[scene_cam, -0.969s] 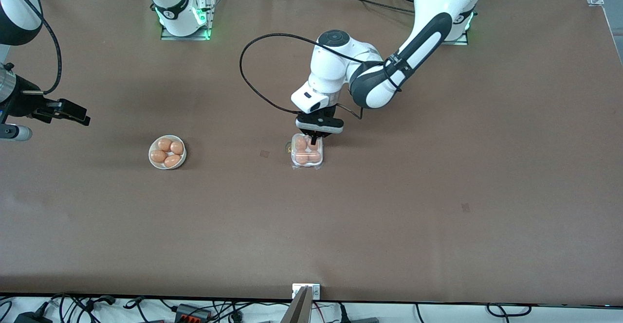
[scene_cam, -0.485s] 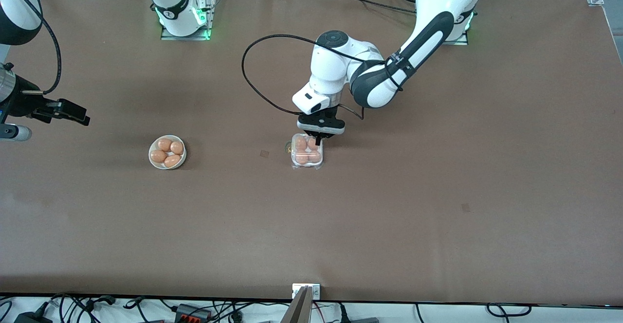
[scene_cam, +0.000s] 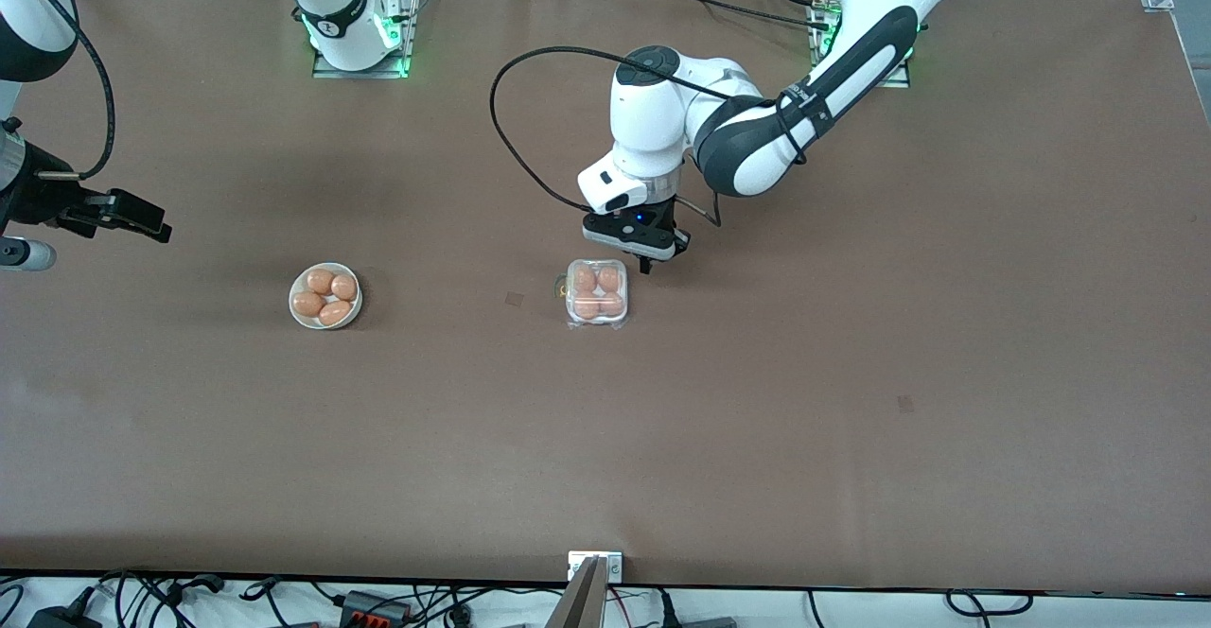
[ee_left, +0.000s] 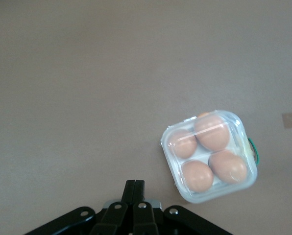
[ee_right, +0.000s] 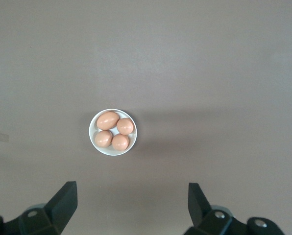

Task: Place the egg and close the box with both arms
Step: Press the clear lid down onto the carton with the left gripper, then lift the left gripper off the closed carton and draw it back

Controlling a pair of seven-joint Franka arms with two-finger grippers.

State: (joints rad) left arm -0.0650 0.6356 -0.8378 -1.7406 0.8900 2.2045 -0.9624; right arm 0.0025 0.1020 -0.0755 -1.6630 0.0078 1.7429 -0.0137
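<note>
Front view, box: the clear egg box (scene_cam: 597, 292) sits mid-desk (scene_cam: 851, 373) with its lid down over four brown eggs (scene_cam: 597, 291); whether the lid is latched cannot be told.
Front view, left tool: the left tool (scene_cam: 645, 266) hangs well above the desk beside the box's corner toward the left arm's end, fingers clenched together on nothing, clear of the box.
Front view, right tool: the right tool (scene_cam: 142, 221) waits at the right arm's end of the desk; its arm is cut off by the frame edge.
Front view, bowl: a white bowl (scene_cam: 325, 295) holding four eggs stands well apart from the box, toward the right arm's end.
Left wrist view: the clenched fingers (ee_left: 134, 192) show, partly cropped; the box (ee_left: 209, 155) lies near them, untouched, a green strand (ee_left: 254, 149) at one edge.
Right wrist view: the released fingers (ee_right: 65, 198) stand wide apart high over the bowl (ee_right: 112, 132); their bases are cropped.
</note>
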